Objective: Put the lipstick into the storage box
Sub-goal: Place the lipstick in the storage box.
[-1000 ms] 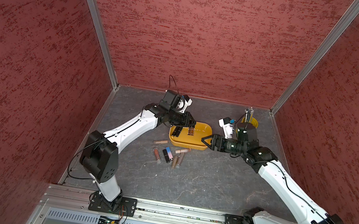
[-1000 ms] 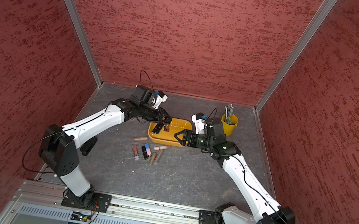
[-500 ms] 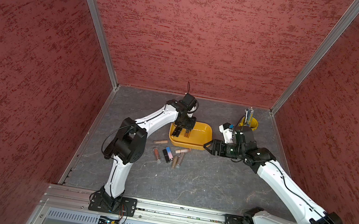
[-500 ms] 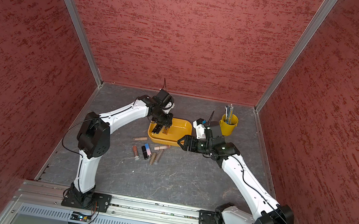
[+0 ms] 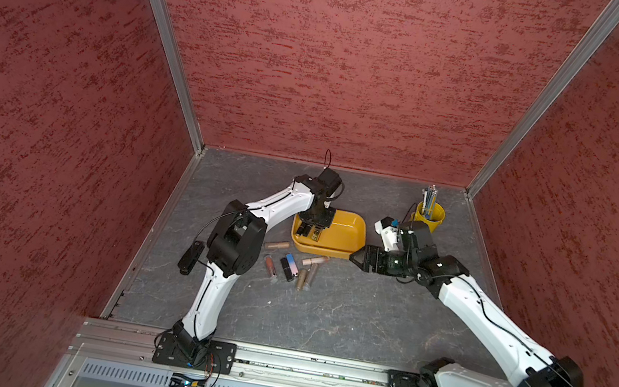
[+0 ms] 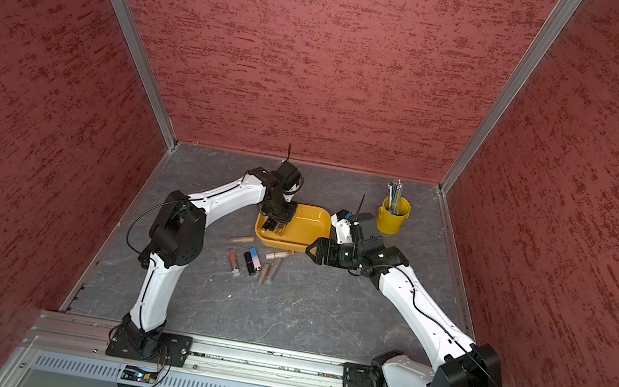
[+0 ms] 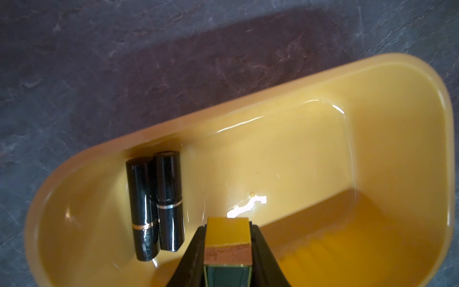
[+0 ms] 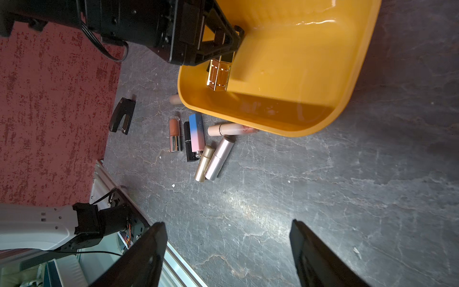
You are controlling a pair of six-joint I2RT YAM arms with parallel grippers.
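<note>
The mustard-yellow storage box (image 5: 353, 226) (image 6: 315, 225) (image 7: 372, 67) (image 8: 310, 124) sits mid-table. My left gripper (image 5: 316, 231) (image 6: 279, 227) (image 7: 228, 225) points down into the box's left end, shut on a square gold lipstick (image 7: 228, 233) (image 8: 218, 74). Two black lipsticks (image 7: 142, 211) (image 7: 169, 198) lie side by side on the box floor beside it. My right gripper (image 5: 354, 257) (image 6: 310, 250) (image 8: 227, 225) hangs open and empty just off the box's near right corner. Several more lipsticks (image 5: 289, 266) (image 8: 196, 134) lie on the table in front of the box.
A yellow pen cup (image 5: 429, 215) (image 6: 393, 216) stands at the back right. A black stapler (image 5: 191, 256) (image 8: 122, 119) lies by the left wall. A beige tube (image 8: 231, 129) touches the box's near rim. Red walls close in three sides.
The left arm's elbow has swung up and to the right, and its gripper has dropped lower into the box with the gold lipstick. The right gripper has drawn slightly back from the box.
</note>
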